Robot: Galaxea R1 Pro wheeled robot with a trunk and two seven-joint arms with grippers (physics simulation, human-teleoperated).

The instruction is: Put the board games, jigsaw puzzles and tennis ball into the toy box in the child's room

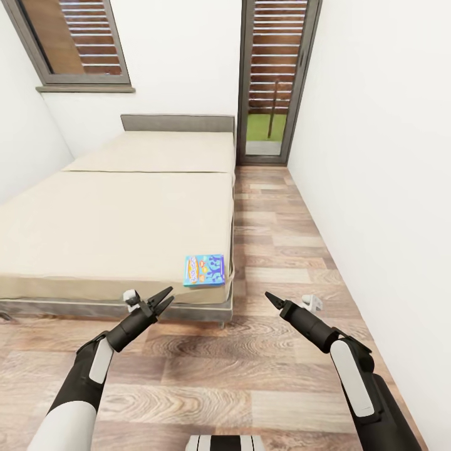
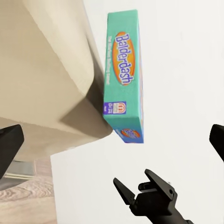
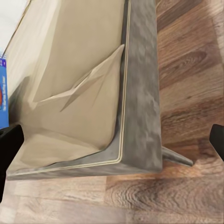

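A small blue board game (image 1: pixel 204 270) lies flat on the near right corner of the cream bed (image 1: pixel 119 219), slightly over the mattress edge. The left wrist view shows it as a teal box (image 2: pixel 123 79) lettered Balderdash, and a blue sliver of it (image 3: pixel 2 88) shows in the right wrist view. My left gripper (image 1: pixel 164 299) is open just below and left of the box, in front of the bed's edge, holding nothing. Lower right of the box, over the floor, my right gripper (image 1: pixel 270 297) is also open and empty; its prongs (image 2: pixel 144 196) stand apart.
A grey bed frame (image 3: pixel 140 102) with a thin leg (image 3: pixel 179 157) wraps the mattress corner. Wood-plank floor (image 1: pixel 275 219) runs as an aisle between bed and the white right wall (image 1: pixel 376 156), ending at a slatted glass door (image 1: pixel 272 81). A window (image 1: pixel 78 41) sits above the headboard.
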